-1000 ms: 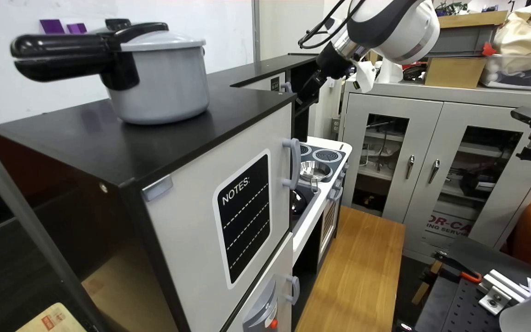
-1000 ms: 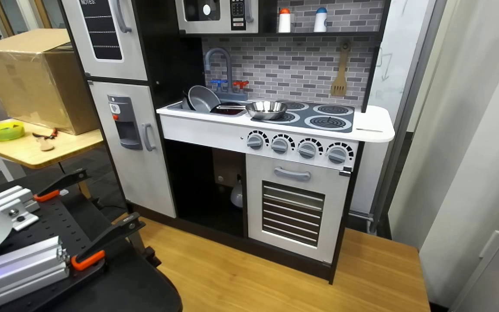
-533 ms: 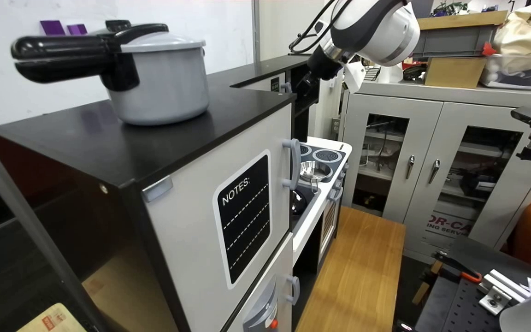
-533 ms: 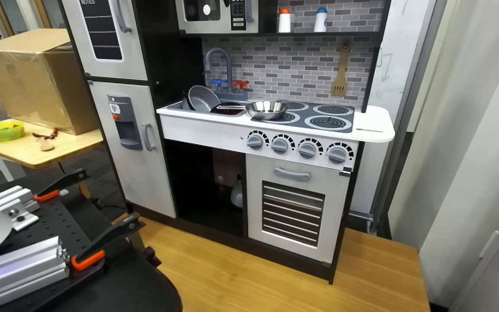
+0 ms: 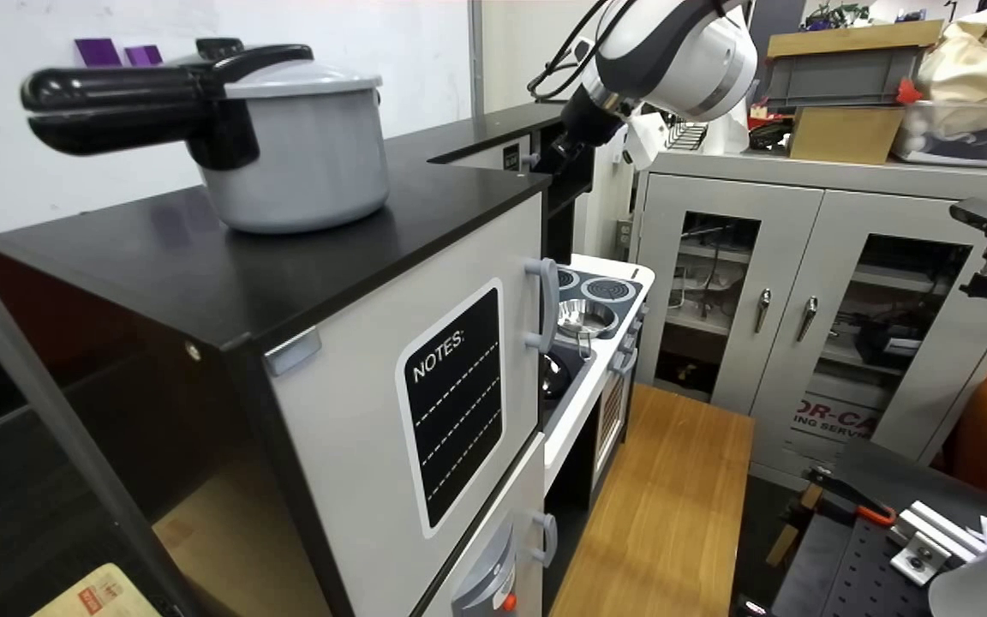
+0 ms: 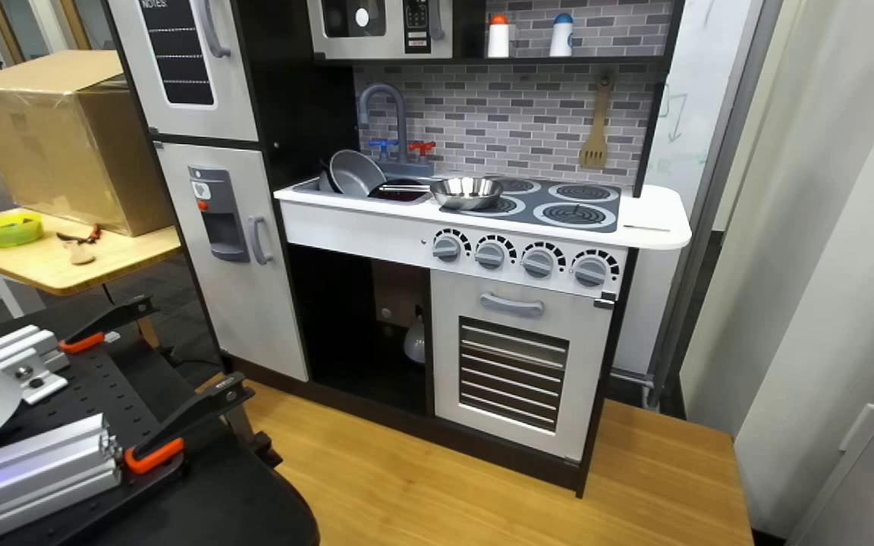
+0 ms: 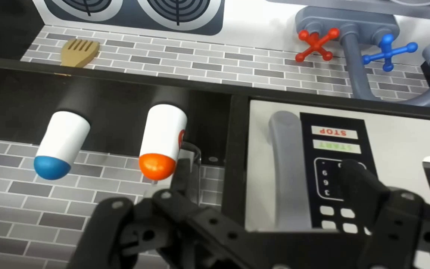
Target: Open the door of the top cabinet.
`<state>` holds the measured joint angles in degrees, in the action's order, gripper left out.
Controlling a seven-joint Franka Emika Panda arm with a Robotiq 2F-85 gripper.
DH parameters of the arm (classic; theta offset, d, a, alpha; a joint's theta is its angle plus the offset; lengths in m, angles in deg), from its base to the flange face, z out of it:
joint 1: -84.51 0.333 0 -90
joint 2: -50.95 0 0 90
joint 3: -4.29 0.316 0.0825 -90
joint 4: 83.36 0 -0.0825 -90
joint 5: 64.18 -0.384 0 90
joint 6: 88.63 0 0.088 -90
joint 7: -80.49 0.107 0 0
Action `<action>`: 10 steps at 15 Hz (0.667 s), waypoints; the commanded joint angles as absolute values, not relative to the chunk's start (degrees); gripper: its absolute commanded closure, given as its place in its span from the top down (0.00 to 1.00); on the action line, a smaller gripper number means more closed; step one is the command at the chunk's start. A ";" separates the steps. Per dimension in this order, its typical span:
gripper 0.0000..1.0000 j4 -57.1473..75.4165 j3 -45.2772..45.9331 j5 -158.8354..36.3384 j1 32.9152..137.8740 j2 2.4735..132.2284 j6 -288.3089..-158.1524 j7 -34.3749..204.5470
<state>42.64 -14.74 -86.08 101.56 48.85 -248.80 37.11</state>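
The door point(image 7: 259, 145) of the top cabinet has a light grey face, a black keypad strip and a grey upright handle point(image 7: 289, 168). It looks closed. The black-framed top cabinet point(image 7: 235, 157) also shows in both exterior views point(image 5: 493, 128) point(image 6: 470, 30). My gripper point(image 7: 269, 168) is open in the wrist view. One finger is left of the door's edge, the other over the keypad, with the handle between them. I cannot tell whether a finger touches the door. In an exterior view the gripper point(image 5: 555, 158) is close to the door's handle and partly blends into the dark shelf.
Two white shakers, one blue-topped point(image 7: 62, 145) and one orange-topped point(image 7: 162, 142), stand on the shelf beside the cabinet. A grey faucet point(image 6: 403, 121) is below. A tall white unit point(image 5: 356, 411) with a grey pot point(image 5: 296, 154) on top stands beside the gripper.
The arm and gripper have moved left in an exterior view, closer to the door's handle. The door has not visibly moved.
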 commanded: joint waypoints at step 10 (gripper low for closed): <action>0.54 42.42 -14.66 -86.91 101.71 48.66 -246.73 39.77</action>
<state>42.83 -14.67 -86.08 101.62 48.86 -247.88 39.66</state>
